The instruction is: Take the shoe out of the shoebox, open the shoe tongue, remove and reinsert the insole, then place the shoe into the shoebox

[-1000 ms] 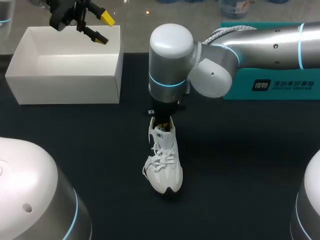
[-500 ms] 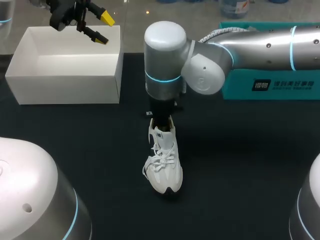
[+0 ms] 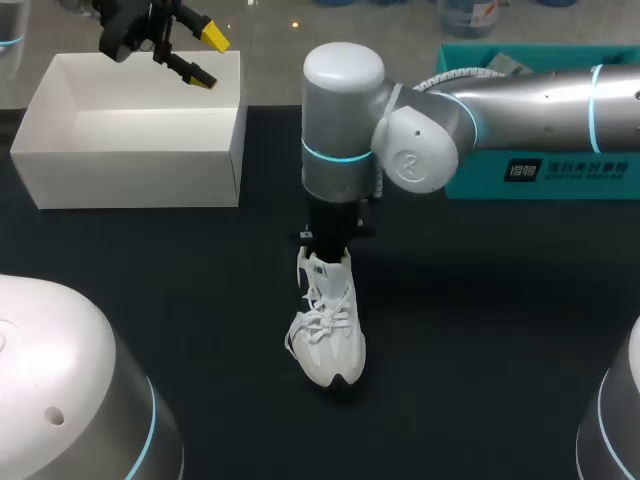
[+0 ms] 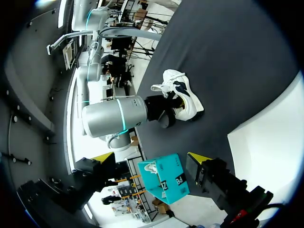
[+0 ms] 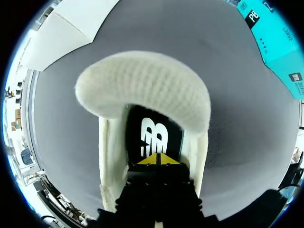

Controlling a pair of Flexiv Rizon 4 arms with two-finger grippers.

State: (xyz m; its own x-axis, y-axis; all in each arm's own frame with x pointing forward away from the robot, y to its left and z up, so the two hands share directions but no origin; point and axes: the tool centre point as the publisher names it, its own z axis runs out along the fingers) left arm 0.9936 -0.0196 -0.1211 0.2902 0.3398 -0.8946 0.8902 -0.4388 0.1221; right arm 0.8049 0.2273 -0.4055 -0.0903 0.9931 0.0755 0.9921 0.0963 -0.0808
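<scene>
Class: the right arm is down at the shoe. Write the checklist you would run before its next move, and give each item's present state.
1. Shoe is out of the shoebox and on the table: ok.
2. Shoe stands on its sole, toe away from the right arm: ok.
3. Right gripper is inside the shoe's opening, just above the insole: ok.
4. Right gripper has a hold on the insole: cannot tell.
5. Left gripper is open above the shoebox's far rim, well apart from the shoe: ok.
6. Shoebox is open, with nothing seen inside, ready for the return: ok.
</scene>
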